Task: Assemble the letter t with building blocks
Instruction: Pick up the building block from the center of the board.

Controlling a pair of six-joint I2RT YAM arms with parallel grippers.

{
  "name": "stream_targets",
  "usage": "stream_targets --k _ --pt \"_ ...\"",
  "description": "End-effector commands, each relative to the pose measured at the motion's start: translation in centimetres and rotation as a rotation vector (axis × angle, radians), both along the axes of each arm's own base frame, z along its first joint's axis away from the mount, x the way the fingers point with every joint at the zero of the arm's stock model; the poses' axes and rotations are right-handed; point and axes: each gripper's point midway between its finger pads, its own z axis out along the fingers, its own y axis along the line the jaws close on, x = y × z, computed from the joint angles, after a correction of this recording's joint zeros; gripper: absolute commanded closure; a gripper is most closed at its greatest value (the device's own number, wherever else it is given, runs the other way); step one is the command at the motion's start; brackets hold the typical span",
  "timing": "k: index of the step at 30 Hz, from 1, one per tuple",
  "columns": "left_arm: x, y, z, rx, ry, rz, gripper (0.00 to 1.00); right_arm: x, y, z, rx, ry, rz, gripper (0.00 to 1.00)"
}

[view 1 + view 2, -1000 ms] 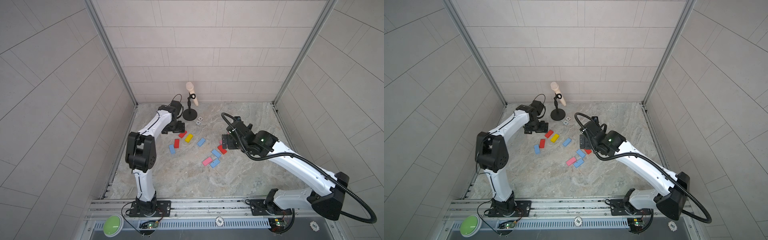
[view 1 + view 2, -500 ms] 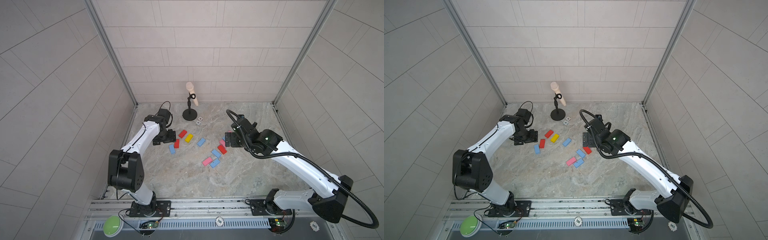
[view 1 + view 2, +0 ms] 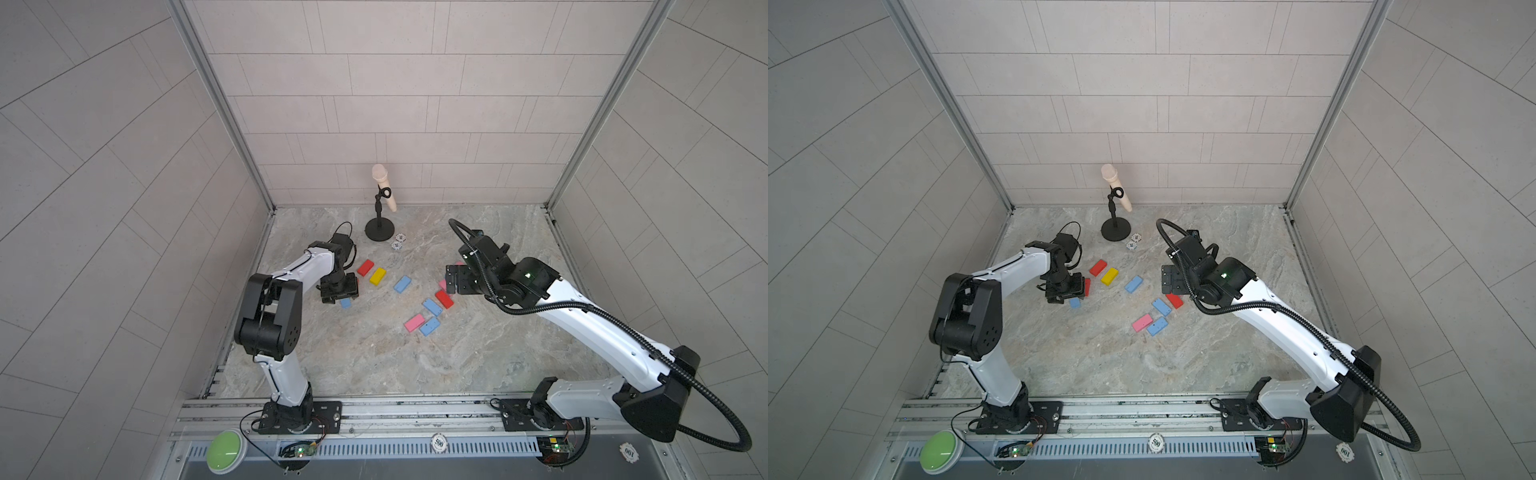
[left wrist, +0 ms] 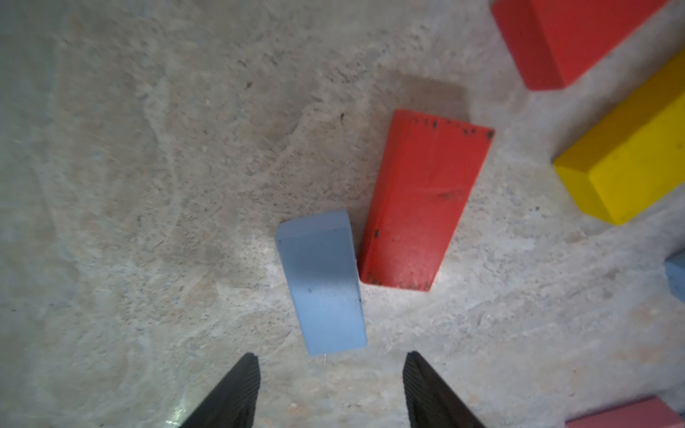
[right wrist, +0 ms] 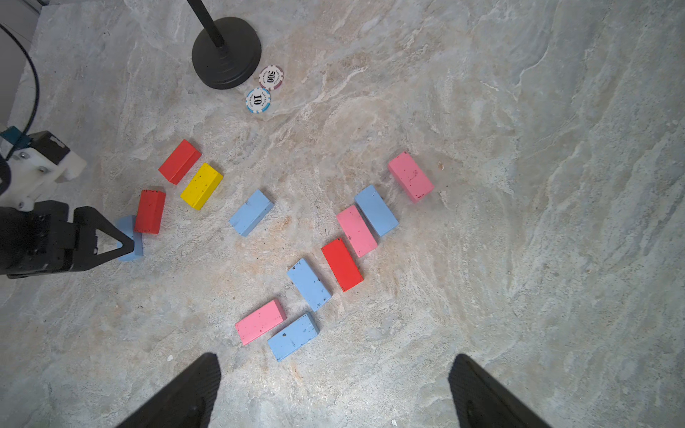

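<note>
**Blocks lie scattered on the table, both end effectors empty**

A grey-beige marbled table (image 3: 374,365) forms the floor of a booth with pale tiled walls (image 3: 415,104). A microphone stand (image 3: 379,230) and two poker chips (image 5: 271,77) sit near the back wall. The building blocks (image 3: 432,307) all lie flat, loose and scattered.

At the left, the left end effector (image 4: 330,361) is low over the table, its fingers parted with nothing between them. A light blue block (image 4: 322,285) lies just ahead of the tips, close against a red block (image 4: 419,200). Further right come a second red block (image 3: 365,268), the yellow block (image 3: 377,276) and a lone blue block (image 3: 402,284). Beyond them is a loose cluster (image 5: 341,264) of pink, blue and red blocks. The right end effector (image 5: 337,357) hangs above that cluster, spread wide and empty.
</note>
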Motion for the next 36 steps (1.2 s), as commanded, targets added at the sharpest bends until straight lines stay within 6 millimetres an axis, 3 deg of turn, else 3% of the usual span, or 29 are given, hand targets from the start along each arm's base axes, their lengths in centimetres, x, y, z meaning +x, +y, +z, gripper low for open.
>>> stream_targets --k 1,10,20,28,30,31,36 --pt "0.7 -0.1 -1.0 0.028 0.006 0.006 0.41 0.0 -0.3 -0.1 0.003 0.003 -0.021 0.00" --pt "1.5 0.6 -1.6 0.086 0.016 -0.008 0.46 -0.2 -0.5 -0.2 0.013 0.001 -0.033 0.00" --pt "1.3 0.8 -1.7 0.097 0.038 -0.030 0.63 0.0 -0.3 -0.1 0.012 -0.002 -0.026 0.01" --pt "0.5 1.0 -0.7 0.082 0.018 -0.068 0.71 0.0 -0.4 -0.3 0.003 0.000 -0.026 0.00" --pt "0.2 1.1 -0.4 0.072 0.013 -0.085 0.77 0.0 -0.4 -0.2 0.000 -0.001 -0.024 0.00" --pt "0.1 1.2 -0.1 0.064 0.006 -0.100 0.82 0.0 -0.4 -0.2 -0.002 -0.002 -0.022 0.01" --pt "0.3 2.4 2.9 0.066 -0.102 -0.173 0.82 0.1 -0.6 -0.1 -0.024 -0.009 -0.007 0.01"
